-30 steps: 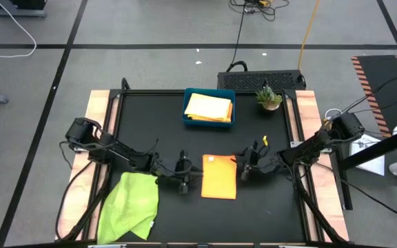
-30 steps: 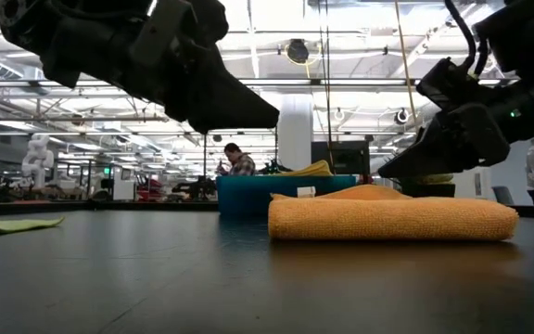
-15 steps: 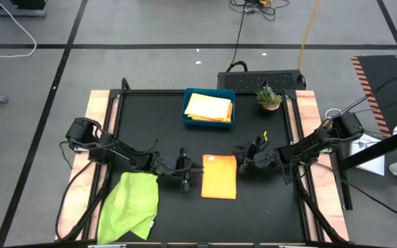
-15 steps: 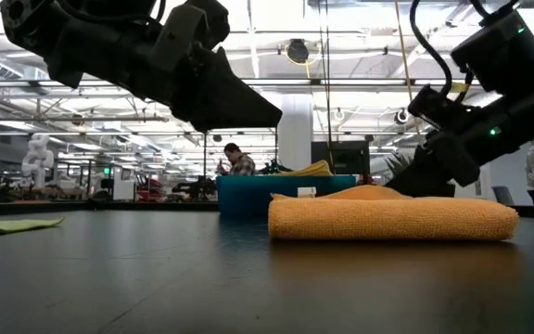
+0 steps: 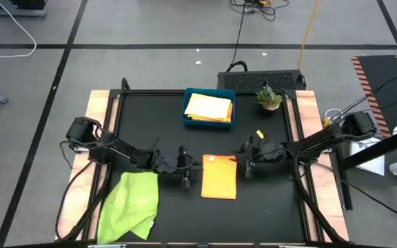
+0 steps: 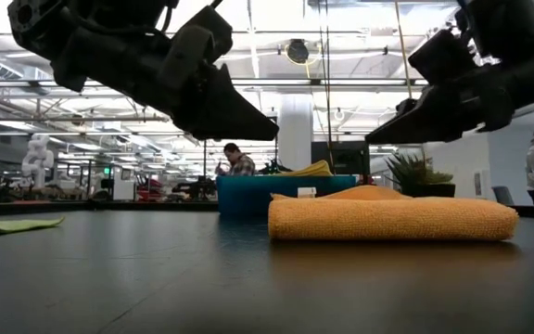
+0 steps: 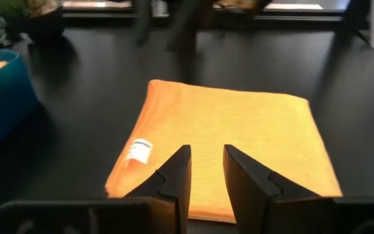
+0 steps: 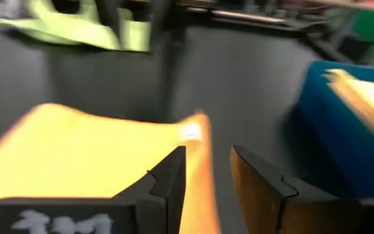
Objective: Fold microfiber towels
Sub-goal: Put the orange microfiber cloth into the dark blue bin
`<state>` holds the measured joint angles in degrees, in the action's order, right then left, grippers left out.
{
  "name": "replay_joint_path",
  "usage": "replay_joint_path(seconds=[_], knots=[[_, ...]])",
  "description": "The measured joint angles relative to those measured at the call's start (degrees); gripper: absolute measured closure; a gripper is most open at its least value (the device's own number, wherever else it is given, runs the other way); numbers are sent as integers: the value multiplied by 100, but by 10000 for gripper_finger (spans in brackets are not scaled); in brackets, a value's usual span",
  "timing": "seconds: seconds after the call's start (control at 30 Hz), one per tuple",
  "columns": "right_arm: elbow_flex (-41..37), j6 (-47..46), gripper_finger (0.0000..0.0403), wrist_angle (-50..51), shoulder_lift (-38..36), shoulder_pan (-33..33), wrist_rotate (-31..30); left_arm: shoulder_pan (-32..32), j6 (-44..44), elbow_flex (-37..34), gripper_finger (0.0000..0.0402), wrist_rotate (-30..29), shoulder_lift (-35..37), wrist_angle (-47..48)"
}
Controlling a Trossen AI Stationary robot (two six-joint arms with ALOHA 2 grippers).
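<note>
A folded orange towel [image 5: 219, 176] is seen lying flat near the middle of the black worktop [image 5: 267, 207], with a small white label at one corner; it is touched by neither arm. The left claw [image 5: 185, 173] is held just beside the towel's left edge and slightly above the worktop, and in the left wrist view its two dark fingers [image 7: 174, 179] are shown nearly closed, a narrow gap left between them and nothing gripped. The right claw [image 5: 247, 163] is held just off the towel's right edge, near its far corner, and is raised clear of the cloth in the low view; in the right wrist view its fingers [image 8: 169, 175] are likewise shown close together with a slim gap and nothing held. A lime green towel [image 5: 129, 205] is spread loosely and unfolded at the near left of the worktop, under the left arm and well apart from the orange one. At the far side of the worktop a blue tray [image 5: 209, 122] is set, with a folded yellow towel [image 5: 209, 107] laid inside it. A small potted plant [image 5: 269, 97] is placed to the right of the tray. In the low view, people are visible in the room beyond the worktop.
</note>
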<state>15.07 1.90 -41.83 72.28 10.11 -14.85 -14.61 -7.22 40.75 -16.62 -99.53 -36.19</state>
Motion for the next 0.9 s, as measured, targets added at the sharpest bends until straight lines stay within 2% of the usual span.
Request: replay_joint_path(seconds=[0.2, 0.33, 0.43, 0.63, 0.77, 0.9], knots=[[2, -517, 287, -570, 531, 30, 446, 57, -134, 2, 309, 4, 0, -87], [4, -539, 287, -935, 1122, 149, 461, 11, 28, 2, 309, 7, 0, -79], [7, -575, 287, -1311, 1637, 162, 397, -35, 91, 2, 309, 7, 0, -80], [9, -1087, 287, -1709, 2489, -44, -477, -159, 50, 2, 309, 9, 0, -80], [7, -1419, 287, -1707, 2736, -294, -348, -284, -42, 2, 309, 25, 0, -82], [8, -1446, 287, -1703, 2665, -345, -136, -391, -150, 2, 309, 27, 0, -83]])
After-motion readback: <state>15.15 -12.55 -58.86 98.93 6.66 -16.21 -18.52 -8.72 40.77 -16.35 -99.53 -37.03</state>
